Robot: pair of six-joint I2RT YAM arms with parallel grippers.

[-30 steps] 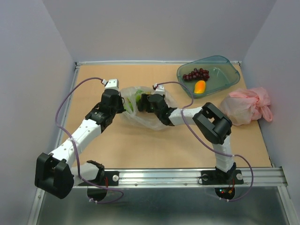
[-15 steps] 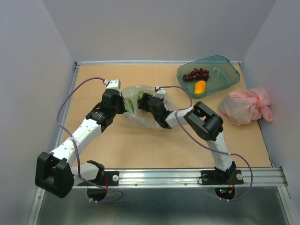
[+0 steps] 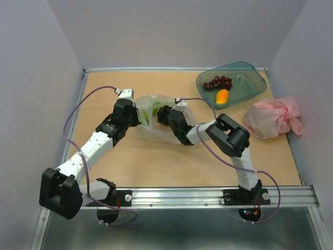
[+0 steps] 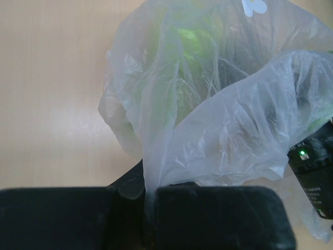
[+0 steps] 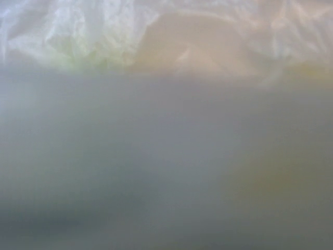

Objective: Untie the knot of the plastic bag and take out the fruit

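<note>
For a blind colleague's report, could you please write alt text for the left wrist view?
The left hand, shut, pinches a fold of the clear plastic bag over a beige table. Green fruit shows through the bag.

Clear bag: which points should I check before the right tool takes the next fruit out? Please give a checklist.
1. Left tool pinches the bag edge: ok.
2. Right tool reaches the bag: ok.
3. Right tool grips a fruit: cannot tell, its view is blurred.
4. Green fruit visible in bag: ok.
5. Tray has bare room beside grapes and mango: ok.
6. Pink bag lies apart: ok.
</note>
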